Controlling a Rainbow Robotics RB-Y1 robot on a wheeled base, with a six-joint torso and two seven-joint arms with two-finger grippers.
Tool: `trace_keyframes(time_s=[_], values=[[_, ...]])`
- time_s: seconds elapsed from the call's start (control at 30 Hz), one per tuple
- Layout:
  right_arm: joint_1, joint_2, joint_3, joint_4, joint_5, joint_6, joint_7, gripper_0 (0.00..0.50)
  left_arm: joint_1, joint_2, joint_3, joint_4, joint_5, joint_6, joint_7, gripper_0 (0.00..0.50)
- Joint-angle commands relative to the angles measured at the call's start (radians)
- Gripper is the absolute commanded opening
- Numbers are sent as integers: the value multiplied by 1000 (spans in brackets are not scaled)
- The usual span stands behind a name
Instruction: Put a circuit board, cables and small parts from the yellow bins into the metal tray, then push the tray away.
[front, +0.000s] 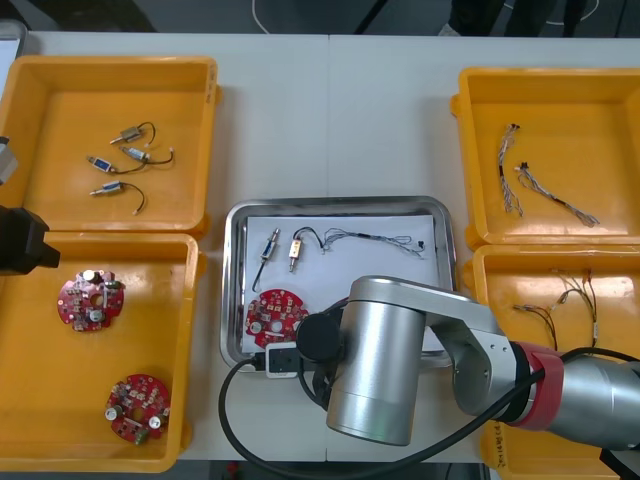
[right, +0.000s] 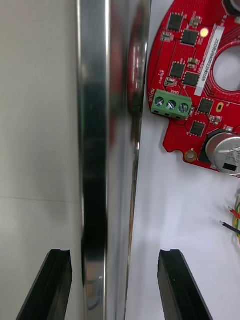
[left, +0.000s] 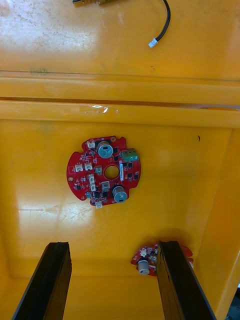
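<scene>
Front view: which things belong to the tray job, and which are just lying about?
In the job: metal tray; the red circuit board, two small metal parts and thin cable in it; right gripper, open astride the tray's rim by the board.

Lying about: two circuit boards in the near left bin, under the open left gripper; more small metal parts, far left bin; cables, right bins.

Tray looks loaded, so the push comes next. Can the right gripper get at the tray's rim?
Likely yes: the right gripper has its open fingers astride the tray rim, one outside, one inside, short of the board.
</scene>
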Motion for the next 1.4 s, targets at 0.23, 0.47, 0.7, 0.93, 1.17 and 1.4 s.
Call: trace_keyframes(time_s=[0.23,0.47,0.7,0.93,1.17,1.4], values=[[-17,24,19,-7,9,9,-42,500,18,44,29,-29,0,7,-84,500],[-17,26,20,-25,7,27,-42,125,18,44,29,-29,0,7,-84,500],[-25,29,20,-35,13,27,-43,0,18,44,29,-29,0,7,-84,500],[-65,23,19,-27,18,27,-48,0,18,44,29,-29,0,7,-84,500],[-105,3,19,5,18,-13,-48,0,18,44,29,-29,0,7,-84,500],[-146,-11,16,45,18,-37,-48,0,18,44,29,-29,0,7,-84,500]])
